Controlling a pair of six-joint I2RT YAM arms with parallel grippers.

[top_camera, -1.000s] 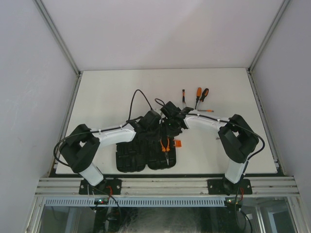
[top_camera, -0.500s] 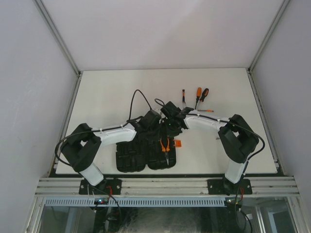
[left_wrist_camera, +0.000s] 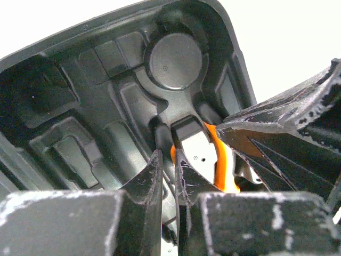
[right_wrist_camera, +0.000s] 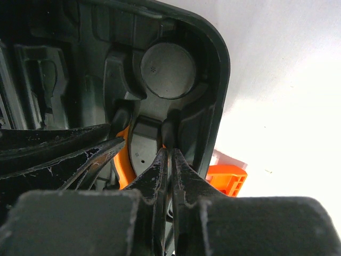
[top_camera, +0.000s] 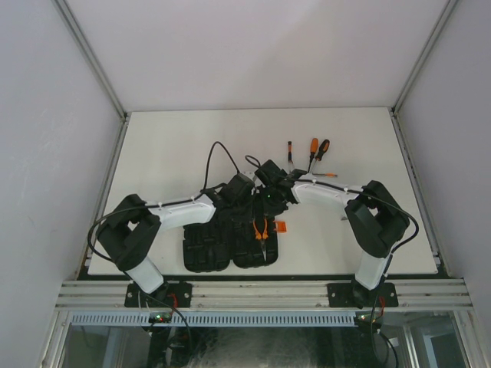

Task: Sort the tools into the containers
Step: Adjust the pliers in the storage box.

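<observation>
Tool case (top_camera: 207, 249) is lying open, both halves flat, at the middle of the desk's (top_camera: 169, 153) near edge, so its moulded slots are facing up for the tools. Both arms are reaching over the far end of its right half, meeting there, probably because one tool needs seating from two sides. The left claw (left_wrist_camera: 168, 157) is hanging low over the slots with its fingers almost pressed together, only a slit showing between them; whether they are nipping anything I cannot tell. The right claw (right_wrist_camera: 169, 154) is pressed together, its tips pointing down into a groove just inside the case wall, apparently prodding rather than gripping. The orange-handled pliers (top_camera: 261, 231) are resting in the right half, an orange handle showing just beside both claws, seemingly being nudged into place. Four screwdrivers (top_camera: 313, 149) are waiting on the desk beyond the case, toward the far right, not yet sorted. The orange latch (top_camera: 281, 227) is sticking out at the case's right side. Against a second ago, the case, pliers and screwdrivers are lying where they were, and both arms are barely shifting
</observation>
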